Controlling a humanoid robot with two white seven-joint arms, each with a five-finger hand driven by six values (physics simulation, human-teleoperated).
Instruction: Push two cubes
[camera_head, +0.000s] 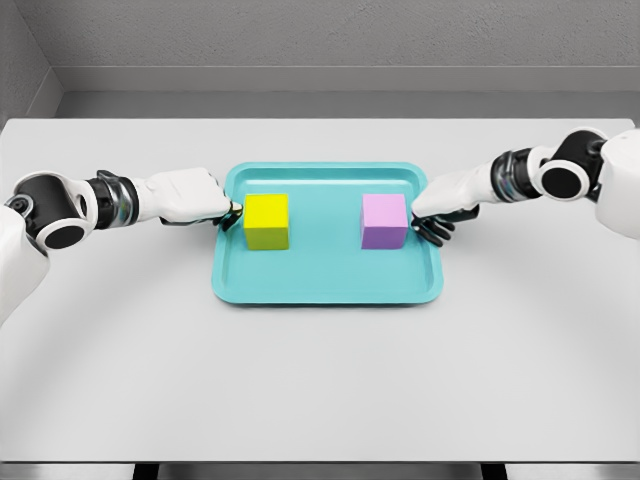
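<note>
- Teal tray (327, 285) sits mid-table on the grey table (320, 380), a bit toward the far side.
- Yellow cube (267, 221) in the tray's left half, purple cube (384, 220) in the right half — both upright, well apart, bare tray floor between them.
- My left hand (190, 196) comes in from the left, over the tray's left rim. Fingers curled into a narrow fist, holding nothing; the fingertips (231, 212) are right at the yellow cube's left face — touching or just short of it, can't tell which.
- My right hand (447, 203) comes in from the right, over the tray's right rim. Fingers also curled down, nothing grasped; its dark fingertips (428, 228) sit just beside the purple cube's right face, near the lower corner. Contact looks likely but I can't confirm.
- Both forearms are roughly level, pointing inward toward each other across the tray.
</note>
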